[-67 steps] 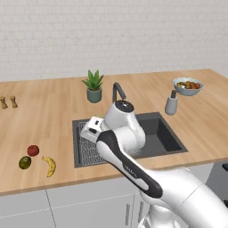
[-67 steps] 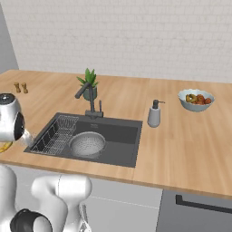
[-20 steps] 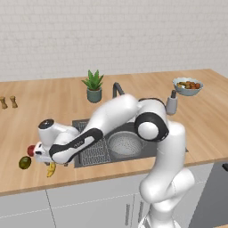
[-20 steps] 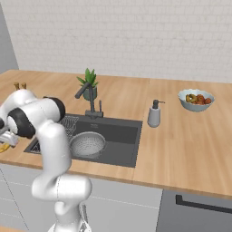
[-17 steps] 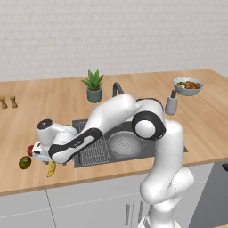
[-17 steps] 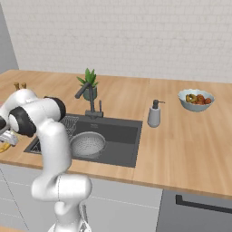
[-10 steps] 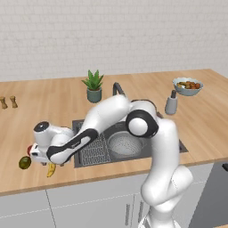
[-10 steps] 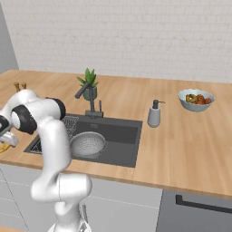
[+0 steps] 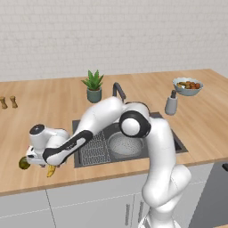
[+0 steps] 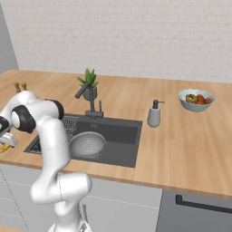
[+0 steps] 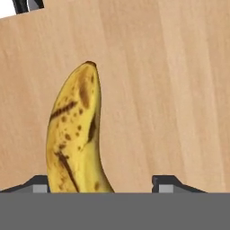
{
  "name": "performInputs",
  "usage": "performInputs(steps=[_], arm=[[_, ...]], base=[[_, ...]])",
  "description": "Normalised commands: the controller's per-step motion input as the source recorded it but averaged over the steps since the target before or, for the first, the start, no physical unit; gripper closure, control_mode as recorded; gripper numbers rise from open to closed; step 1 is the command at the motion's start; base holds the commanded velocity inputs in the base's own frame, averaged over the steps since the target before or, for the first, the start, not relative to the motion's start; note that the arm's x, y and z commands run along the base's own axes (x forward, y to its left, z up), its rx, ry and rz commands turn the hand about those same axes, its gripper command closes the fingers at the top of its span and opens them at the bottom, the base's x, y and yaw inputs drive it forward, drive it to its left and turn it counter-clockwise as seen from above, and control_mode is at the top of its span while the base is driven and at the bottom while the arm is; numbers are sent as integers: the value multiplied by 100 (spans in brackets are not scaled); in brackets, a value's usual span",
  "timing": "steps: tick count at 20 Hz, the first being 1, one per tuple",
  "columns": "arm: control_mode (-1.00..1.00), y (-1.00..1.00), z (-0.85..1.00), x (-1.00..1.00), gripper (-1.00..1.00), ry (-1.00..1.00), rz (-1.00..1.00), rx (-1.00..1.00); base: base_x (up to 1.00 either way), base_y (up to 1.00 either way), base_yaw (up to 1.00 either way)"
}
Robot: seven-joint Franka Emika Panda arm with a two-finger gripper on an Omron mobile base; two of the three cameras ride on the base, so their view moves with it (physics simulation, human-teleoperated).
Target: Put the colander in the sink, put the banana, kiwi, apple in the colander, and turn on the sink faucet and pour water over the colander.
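Between my finger tips, standing wide apart, the banana is lying on the counter, nearer the left tip, not gripped. I am holding the gripper low over it at the counter's left front edge. If I am closing off-centre, the left tip is likely striking first and skidding the banana toward the edge. The kiwi is sitting just beside the hand and could get knocked. The colander is already sitting in the sink, with a rack lying between it and me.
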Motion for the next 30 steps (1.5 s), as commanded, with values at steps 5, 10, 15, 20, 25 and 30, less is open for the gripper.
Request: performInputs(steps=[5,10,15,20,25,30], arm=[[-100,-13,-47,-12,100,5,0,0],[-100,-57,-30,-25,100,1,0,0],[-100,-69,8,-16,100,0,1,3],[-100,-72,32,-28,100,0,4,11],[-100,-83,36,-32,100,0,9,18],[-100,-84,33,-30,100,-1,12,11]], base=[[0,0,0],[0,0,0],[0,0,0],[0,0,0],[0,0,0],[0,0,0]])
